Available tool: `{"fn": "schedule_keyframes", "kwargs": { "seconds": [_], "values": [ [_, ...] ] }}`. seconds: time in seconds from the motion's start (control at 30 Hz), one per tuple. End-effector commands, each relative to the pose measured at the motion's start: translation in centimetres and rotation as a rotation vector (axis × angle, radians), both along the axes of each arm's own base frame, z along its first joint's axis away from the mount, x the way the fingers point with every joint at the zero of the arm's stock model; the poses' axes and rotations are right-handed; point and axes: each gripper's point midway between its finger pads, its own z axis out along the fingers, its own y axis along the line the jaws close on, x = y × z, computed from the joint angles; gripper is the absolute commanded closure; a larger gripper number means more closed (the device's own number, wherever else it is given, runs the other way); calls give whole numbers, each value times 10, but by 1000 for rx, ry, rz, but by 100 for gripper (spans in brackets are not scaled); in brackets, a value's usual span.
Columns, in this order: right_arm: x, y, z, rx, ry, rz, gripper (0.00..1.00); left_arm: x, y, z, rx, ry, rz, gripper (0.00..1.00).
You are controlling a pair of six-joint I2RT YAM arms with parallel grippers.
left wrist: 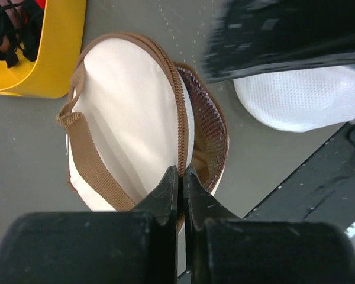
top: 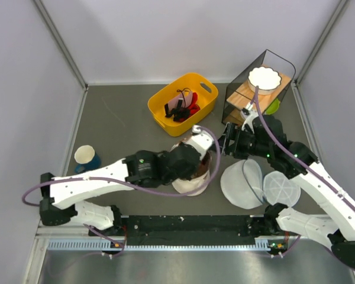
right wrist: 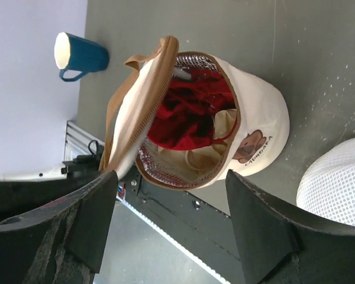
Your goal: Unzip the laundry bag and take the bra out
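Observation:
The cream laundry bag [right wrist: 257, 112] stands upright, unzipped, its lid [left wrist: 130, 112] swung open on the brown zipper band [left wrist: 181, 112]. Silvery lining [left wrist: 208, 127] shows inside. A red bra [right wrist: 186, 112] lies in the bag's mouth over a cream garment [right wrist: 195, 157]. My left gripper [left wrist: 181, 173] is shut on the zipper edge of the lid and holds it open; in the top view it [top: 195, 163] covers most of the bag [top: 191, 186]. My right gripper [right wrist: 171, 177] is open and empty, facing the bag's mouth at a short distance, to the right of the bag in the top view [top: 226, 145].
A yellow basket [top: 208, 97] with black and red items stands behind the bag. Two white mesh pouches [top: 242, 183] [top: 281, 189] lie to its right. A blue cup [top: 86, 158] is at the left. A wire rack [top: 248, 94] with a white bowl [top: 264, 78] is at the back right.

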Motion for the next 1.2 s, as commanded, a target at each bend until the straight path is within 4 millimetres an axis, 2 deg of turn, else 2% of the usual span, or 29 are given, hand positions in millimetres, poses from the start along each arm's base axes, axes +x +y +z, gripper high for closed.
{"fn": "schedule_keyframes", "kwargs": {
  "seconds": [0.0,0.07,0.13,0.3,0.33,0.37,0.5,0.63,0.67,0.7,0.8,0.87,0.9,0.93,1.03,1.17],
  "values": [
    [5,-11,36,36,-125,-38,26,-4,8,30,-217,88,-25,100],
    [5,-13,38,33,-137,-45,27,-3,15,26,-264,147,-25,100],
    [5,-14,35,22,-137,-44,29,0,23,37,-364,186,-12,100],
    [-2,0,27,-6,-131,14,33,-7,42,40,-559,267,-1,100],
    [-2,4,24,-23,-131,23,33,-5,41,48,-618,264,-14,100],
    [-1,7,23,-41,-139,24,33,-10,46,42,-637,278,-18,100],
    [-10,40,20,-68,-152,121,35,-9,55,41,-701,294,38,100],
    [-7,68,20,-35,-158,170,40,-9,55,44,-733,299,52,100],
    [-5,73,15,-37,-145,178,42,-8,56,45,-745,297,61,100],
    [-3,80,19,-4,-156,183,43,-7,57,46,-751,291,67,100],
    [-2,98,1,37,-116,209,47,-1,61,47,-764,271,101,100],
    [-5,102,-25,22,-64,225,49,-1,62,49,-776,271,112,100],
    [-5,102,-47,-7,-24,221,49,0,63,50,-784,265,116,100],
    [-5,101,-56,-21,-10,215,49,2,65,52,-792,253,130,100],
    [-5,88,-89,-97,22,176,50,2,75,61,-814,226,148,100],
    [0,62,-113,-207,24,100,52,3,90,62,-796,205,179,100]
  ]
}}
